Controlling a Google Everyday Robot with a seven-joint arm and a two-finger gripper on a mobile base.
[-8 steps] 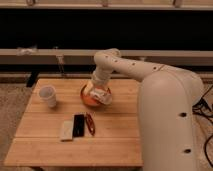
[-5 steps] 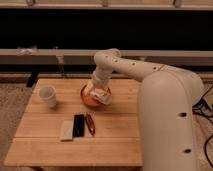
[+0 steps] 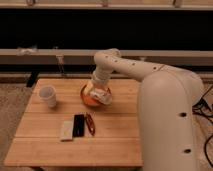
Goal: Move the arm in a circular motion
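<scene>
The cream-white arm (image 3: 165, 95) of thick rounded segments with dark screw holes fills the right side of the camera view. It reaches left and bends down over the wooden table (image 3: 50, 145). Its gripper (image 3: 99, 94) hangs right over an orange bowl (image 3: 90, 100) at the table's middle back, and hides most of the bowl.
A white paper cup (image 3: 48, 95) stands at the table's left. A pale bar (image 3: 66, 130), a black bar (image 3: 78, 125) and a red pair of glasses or similar item (image 3: 90, 123) lie side by side in the table's middle. A dark window wall with a ledge runs behind.
</scene>
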